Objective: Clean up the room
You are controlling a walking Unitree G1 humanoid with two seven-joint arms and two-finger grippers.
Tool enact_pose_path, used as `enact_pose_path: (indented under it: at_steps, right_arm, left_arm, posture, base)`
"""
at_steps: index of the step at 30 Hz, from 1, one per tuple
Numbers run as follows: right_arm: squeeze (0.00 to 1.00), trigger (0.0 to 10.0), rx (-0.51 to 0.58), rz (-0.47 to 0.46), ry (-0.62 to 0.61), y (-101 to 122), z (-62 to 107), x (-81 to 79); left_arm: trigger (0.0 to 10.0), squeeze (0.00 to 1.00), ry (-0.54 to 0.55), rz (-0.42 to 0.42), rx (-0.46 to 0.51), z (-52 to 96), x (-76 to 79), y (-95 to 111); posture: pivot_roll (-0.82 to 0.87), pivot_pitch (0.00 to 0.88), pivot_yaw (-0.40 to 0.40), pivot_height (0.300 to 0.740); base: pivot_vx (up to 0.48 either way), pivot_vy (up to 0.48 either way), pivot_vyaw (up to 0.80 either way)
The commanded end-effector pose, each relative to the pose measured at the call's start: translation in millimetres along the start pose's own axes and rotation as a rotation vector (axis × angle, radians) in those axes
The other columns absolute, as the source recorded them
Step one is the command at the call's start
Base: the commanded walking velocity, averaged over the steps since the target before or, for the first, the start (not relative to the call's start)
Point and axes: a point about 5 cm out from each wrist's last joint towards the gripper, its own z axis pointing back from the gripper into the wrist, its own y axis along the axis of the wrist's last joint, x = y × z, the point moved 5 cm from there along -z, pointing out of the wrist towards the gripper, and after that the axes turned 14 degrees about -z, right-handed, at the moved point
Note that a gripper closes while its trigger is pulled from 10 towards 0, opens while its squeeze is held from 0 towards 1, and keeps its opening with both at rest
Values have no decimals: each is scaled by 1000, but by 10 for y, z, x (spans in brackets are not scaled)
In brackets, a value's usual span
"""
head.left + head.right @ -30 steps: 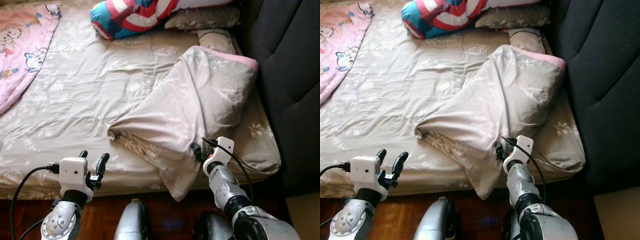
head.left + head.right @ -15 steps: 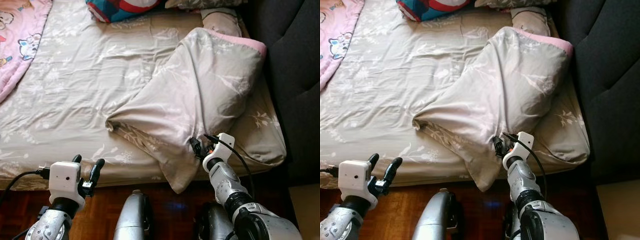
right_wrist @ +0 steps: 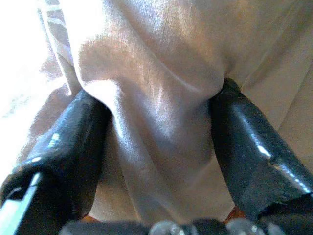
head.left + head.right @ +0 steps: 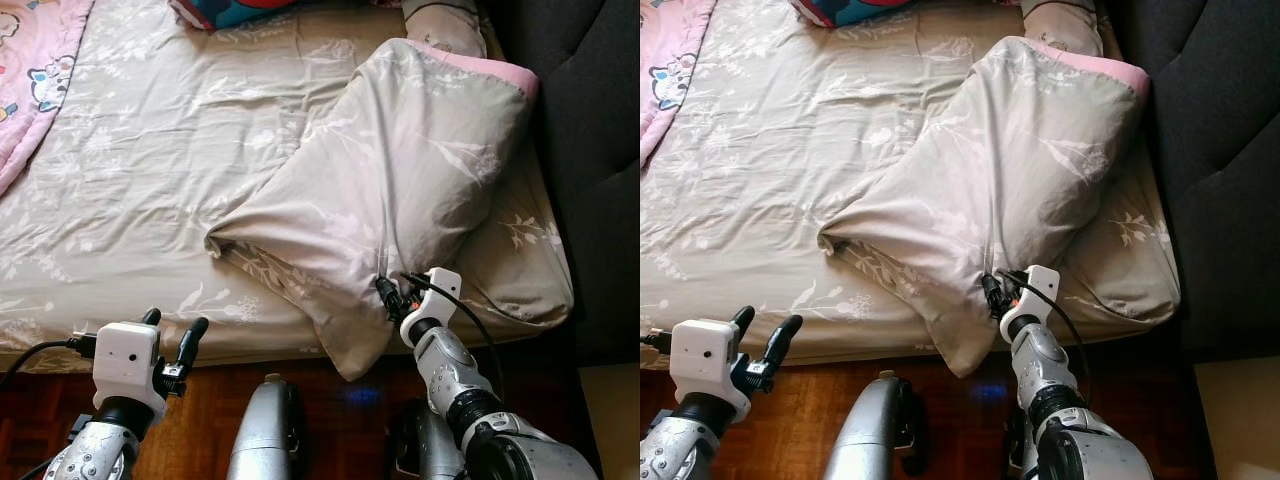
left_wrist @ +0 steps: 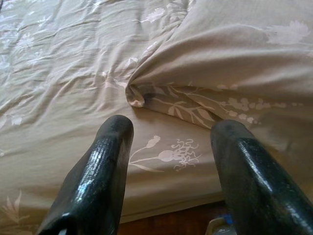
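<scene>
Bed (image 4: 150,190), rumpled duvet (image 4: 400,190), pink blanket (image 4: 30,90)

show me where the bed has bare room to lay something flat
The widest free patch is the flat sheet between the pink cartoon blanket and the bunched duvet. A narrower strip runs along the near edge ahead of the left gripper. The headboard side is crowded: the duvet covers it, and the right gripper has its fold between its fingers.
</scene>
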Motion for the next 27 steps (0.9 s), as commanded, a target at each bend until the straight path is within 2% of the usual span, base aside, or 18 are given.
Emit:
enact_pose_path:
  at_steps: [1,16,22,27]
  right_arm:
    - [0,0,-174,-13,-57,-561,141,150]
    - [0,0,-142,-1,-70,-463,125,182]
    - [0,0,-128,4,-72,-381,104,190]
    - [0,0,-119,17,-73,-298,93,218]
  left_arm:
    - [10000,0,-3,-12,-26,52,-4,-28]
    - [10000,0,15,1,-27,-11,9,-86]
    - [10000,0,24,10,-22,-85,33,-109]
    - [10000,0,25,32,-17,-161,116,-142]
  posture:
    - [310,452,122,659]
    - [281,418,85,659]
    - [254,400,59,659]
    - [221,372,28,659]
  base:
    - [0,0,0]
    - [0,0,0]
    - [0,0,0]
    - [0,0,0]
